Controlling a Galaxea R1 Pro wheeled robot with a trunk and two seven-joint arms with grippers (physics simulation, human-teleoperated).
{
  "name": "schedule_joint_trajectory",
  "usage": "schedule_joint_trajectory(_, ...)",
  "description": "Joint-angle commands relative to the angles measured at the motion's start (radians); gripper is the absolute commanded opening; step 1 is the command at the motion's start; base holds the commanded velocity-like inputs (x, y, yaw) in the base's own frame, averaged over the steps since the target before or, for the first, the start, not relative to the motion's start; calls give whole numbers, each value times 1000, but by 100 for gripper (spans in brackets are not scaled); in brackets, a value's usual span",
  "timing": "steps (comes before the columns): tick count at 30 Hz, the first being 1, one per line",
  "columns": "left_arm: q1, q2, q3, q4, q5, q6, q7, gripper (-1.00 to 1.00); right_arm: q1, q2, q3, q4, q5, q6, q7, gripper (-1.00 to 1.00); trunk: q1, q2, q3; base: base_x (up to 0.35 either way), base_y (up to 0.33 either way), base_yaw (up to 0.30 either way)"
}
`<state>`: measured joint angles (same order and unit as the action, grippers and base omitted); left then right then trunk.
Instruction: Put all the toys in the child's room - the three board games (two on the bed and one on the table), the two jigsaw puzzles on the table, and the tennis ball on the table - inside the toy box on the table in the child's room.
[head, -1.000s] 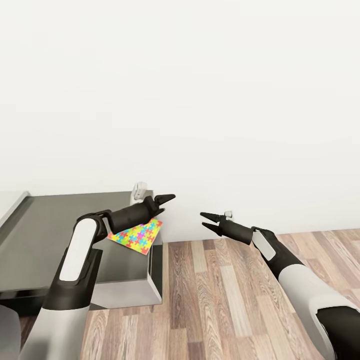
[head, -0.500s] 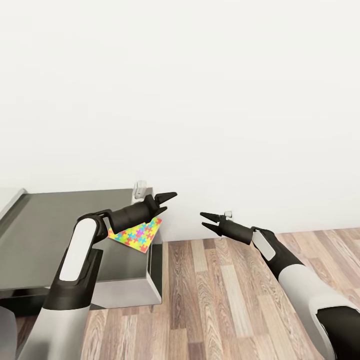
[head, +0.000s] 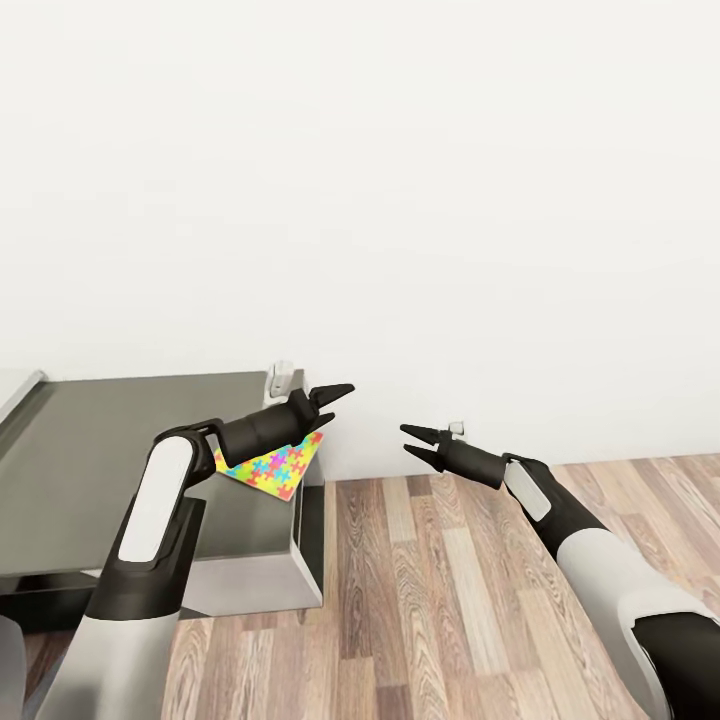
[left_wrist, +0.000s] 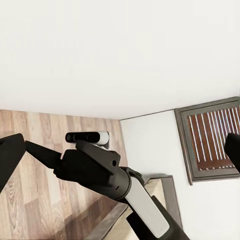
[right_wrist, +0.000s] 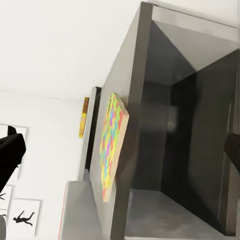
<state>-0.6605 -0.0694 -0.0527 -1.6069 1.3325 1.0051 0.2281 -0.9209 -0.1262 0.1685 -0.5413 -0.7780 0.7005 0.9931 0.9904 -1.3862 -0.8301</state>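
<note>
A jigsaw puzzle, a thin square of bright interlocking pieces, lies on the near right corner of the table's dark-grey top. My left gripper hovers open just above and past that corner, its forearm covering part of the puzzle. My right gripper hangs open over the wood floor, to the right of the table and empty. In the right wrist view the puzzle shows edge-on on the table end, with another thin yellow-orange piece farther along.
A white wall stands close behind the table. Wood plank floor spreads to the right. A small white camera sits on my left gripper, another on my right. Black silhouette pictures hang farther off.
The whole head view has drifted a little, so the table and puzzle sit slightly higher and further left. Both arms hold the same pose, grippers open.
</note>
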Motion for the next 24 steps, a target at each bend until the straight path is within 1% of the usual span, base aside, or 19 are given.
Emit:
schedule_joint_trajectory(1, -1, 0, 1, -1, 11, 3, 10, 100, -1, -1, 5, 0, -9, 6, -1, 100, 4, -8, -4, 0, 0, 0)
schedule_joint_trajectory(21, -1, 4, 1, -1, 12, 3, 8, 100, -1, -1, 2, 2, -9, 6, -1, 100, 81, -148, -67, 0, 0, 0)
schedule_joint_trajectory(24, -1, 4, 1, -1, 12, 4, 4, 100, -1, -2, 1, 3, -8, 6, -4, 100, 81, -148, -67, 0, 0, 0)
